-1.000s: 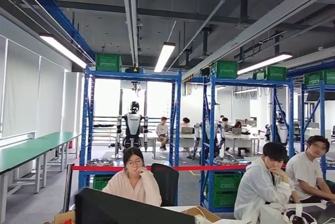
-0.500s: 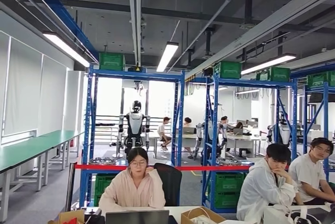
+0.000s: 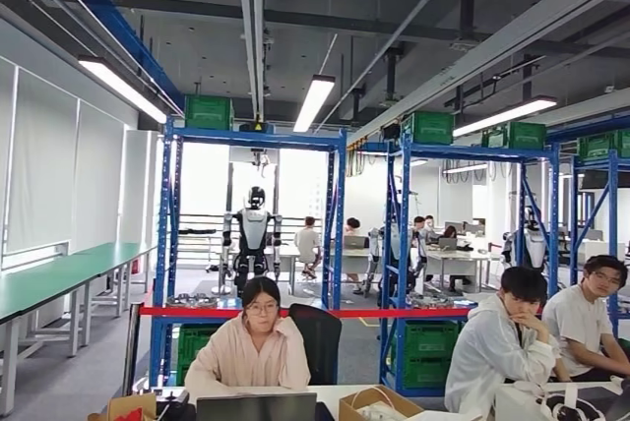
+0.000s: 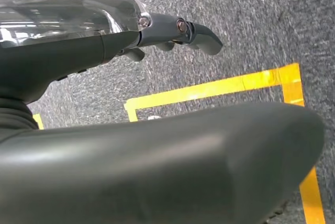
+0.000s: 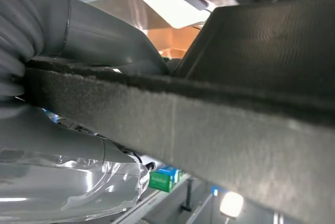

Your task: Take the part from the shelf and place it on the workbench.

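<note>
In the right wrist view my right hand (image 5: 90,41) grips the part (image 5: 237,103), a flat dark slab with a rough fibrous surface. The grey thumb lies across its edge and the slab hides the fingers. In the left wrist view my left hand (image 4: 169,30) hangs over grey carpet with its fingers stretched out and nothing in it. Blue shelf racks (image 3: 252,141) stand far ahead in the head view. Green-topped workbenches (image 3: 67,278) run along the left wall.
Three people sit at a desk (image 3: 446,411) close in front, with a laptop (image 3: 256,406) and cardboard boxes on it. Red tape (image 3: 356,314) stretches across the racks. Another humanoid robot (image 3: 254,239) stands behind. Yellow floor tape (image 4: 221,85) marks the carpet below.
The whole head picture has shifted a little, so the camera moved. The large dark shape in front is now out of the picture. The seated people stay in place.
</note>
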Tool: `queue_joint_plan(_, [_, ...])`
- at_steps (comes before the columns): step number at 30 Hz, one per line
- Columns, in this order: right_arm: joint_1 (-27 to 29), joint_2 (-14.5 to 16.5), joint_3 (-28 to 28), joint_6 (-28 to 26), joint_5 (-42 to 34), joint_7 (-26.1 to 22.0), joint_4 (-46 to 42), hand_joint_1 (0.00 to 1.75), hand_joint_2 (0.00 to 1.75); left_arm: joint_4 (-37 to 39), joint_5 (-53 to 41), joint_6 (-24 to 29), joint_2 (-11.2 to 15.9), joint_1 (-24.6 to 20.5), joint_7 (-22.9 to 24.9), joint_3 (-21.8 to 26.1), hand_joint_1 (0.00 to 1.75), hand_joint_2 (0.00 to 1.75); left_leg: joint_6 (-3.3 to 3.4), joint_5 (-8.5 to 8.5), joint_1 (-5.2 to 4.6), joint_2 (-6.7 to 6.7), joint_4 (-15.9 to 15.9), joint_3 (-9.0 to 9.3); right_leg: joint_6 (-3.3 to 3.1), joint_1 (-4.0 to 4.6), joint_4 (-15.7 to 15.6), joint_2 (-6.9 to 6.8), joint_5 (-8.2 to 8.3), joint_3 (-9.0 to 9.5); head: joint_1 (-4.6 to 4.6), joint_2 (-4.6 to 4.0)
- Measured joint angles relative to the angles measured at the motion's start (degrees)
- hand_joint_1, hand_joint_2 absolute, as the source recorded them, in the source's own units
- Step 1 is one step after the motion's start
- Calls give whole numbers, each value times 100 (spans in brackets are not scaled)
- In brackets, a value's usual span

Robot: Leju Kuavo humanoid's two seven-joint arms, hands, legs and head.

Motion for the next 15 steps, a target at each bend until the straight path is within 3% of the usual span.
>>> queue_joint_plan(2, [-6,51,-122,19,114,30,110,175,175,0,-7,-2,2,-4,-28,-4,0,175,-24,-200,-15,8,271,-113,-18,-41,-138,-19,42,75,-1,-1])
queue_joint_plan(4, [-12,84,-231,55,203,87,288,175,175,-1,-43,-2,16,-5,-81,-17,0,175,-48,-511,-12,12,935,-429,-22,-48,-158,-27,51,90,-1,-1])
queue_joint_plan(6, [3,91,-335,73,254,161,543,175,175,-1,-105,-2,38,7,-162,-50,0,175,-94,-609,3,14,1400,-681,-13,-57,-149,-29,42,89,-1,-1])
queue_joint_plan(7, [11,91,-380,77,268,198,674,175,175,0,-134,-2,46,14,-206,-73,0,175,-123,-507,18,15,1345,-672,1,-70,-133,-27,32,88,-1,-1])
queue_joint_plan(10, [9,97,-477,102,287,290,1001,175,175,2,-204,-3,67,8,-313,-146,0,175,-226,-8,79,25,417,-243,98,-110,30,-8,-65,49,1,-1])
queue_joint_plan(12, [-4,113,-547,127,288,348,1211,175,175,5,-242,-5,68,-17,-351,-195,0,175,-194,43,81,24,140,-116,156,-97,150,10,-118,-17,-4,-1])
queue_joint_plan(15, [-5,131,-629,160,290,398,1473,175,175,7,-291,-4,72,-32,-368,-263,0,175,-67,39,58,18,149,-136,200,-109,199,14,-149,-55,-11,-1])
